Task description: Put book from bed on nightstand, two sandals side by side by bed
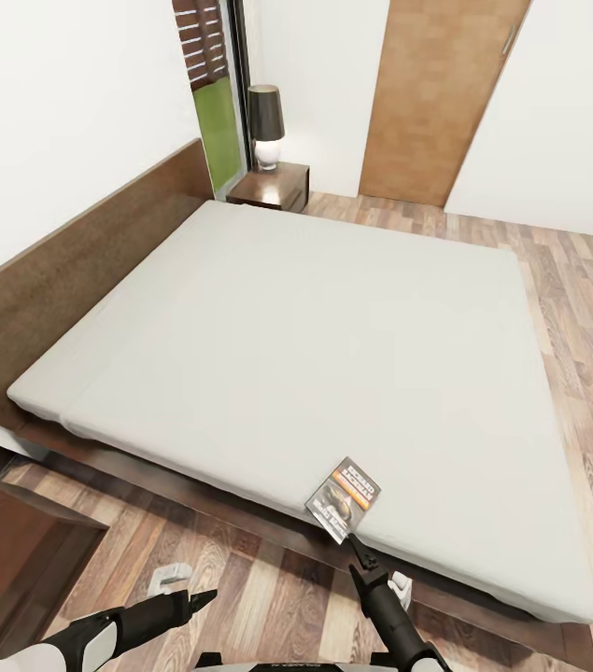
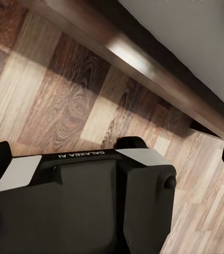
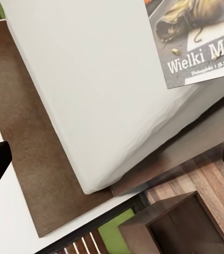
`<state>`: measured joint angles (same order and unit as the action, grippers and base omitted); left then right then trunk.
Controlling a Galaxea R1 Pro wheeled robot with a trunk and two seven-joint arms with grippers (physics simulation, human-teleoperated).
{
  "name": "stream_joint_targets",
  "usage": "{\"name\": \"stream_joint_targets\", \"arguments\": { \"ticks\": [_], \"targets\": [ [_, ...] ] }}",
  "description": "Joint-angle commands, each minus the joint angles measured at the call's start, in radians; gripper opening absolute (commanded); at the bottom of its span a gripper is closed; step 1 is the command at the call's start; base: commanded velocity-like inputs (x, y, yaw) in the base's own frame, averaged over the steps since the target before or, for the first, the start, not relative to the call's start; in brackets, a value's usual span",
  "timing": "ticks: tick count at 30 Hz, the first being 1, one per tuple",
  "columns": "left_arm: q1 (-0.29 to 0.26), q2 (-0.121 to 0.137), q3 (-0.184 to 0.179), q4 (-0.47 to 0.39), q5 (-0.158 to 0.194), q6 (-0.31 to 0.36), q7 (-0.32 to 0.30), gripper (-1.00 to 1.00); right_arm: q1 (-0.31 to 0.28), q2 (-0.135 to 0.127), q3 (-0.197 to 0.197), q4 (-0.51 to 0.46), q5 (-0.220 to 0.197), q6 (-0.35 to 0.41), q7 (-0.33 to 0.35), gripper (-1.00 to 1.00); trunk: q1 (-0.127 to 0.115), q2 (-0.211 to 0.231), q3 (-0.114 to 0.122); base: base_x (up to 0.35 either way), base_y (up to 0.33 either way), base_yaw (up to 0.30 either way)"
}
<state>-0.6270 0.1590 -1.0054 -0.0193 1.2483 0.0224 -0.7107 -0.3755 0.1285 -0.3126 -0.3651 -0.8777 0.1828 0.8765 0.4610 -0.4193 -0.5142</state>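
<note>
- At the bed's near edge, our right gripper, jaws wide, points at the paperback book.
- Risk: a shallow approach pushes the thin book away.

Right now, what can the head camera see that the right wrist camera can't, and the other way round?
Head view alone: a lamp on the far nightstand, a brown door, and both arms, left gripper over the floor. Right wrist view alone: the book's cover up close, with a boot picture and the letters "Wielki Ma". Both share the book, the white bed and the headboard.
</note>
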Motion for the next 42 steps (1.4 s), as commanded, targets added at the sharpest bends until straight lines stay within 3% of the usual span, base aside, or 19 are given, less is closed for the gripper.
{"name": "stream_joint_targets", "arguments": {
  "ticks": [1, 42],
  "targets": [
    [0.000, 0.001, -0.009, -0.001, 0.010, 0.002, -0.003, 1.00, 0.000, 0.000, -0.002, 0.000, -0.009, 0.010, 0.002, 1.00, 0.004, -0.009, -0.004, 0.000, 0.000, 0.000],
    [0.000, 0.000, -0.009, -0.001, 0.010, 0.002, -0.003, 1.00, 0.000, 0.000, -0.002, 0.000, -0.010, 0.010, 0.004, 1.00, 0.162, -0.296, -0.133, 0.000, 0.000, 0.000]
  ]
}}
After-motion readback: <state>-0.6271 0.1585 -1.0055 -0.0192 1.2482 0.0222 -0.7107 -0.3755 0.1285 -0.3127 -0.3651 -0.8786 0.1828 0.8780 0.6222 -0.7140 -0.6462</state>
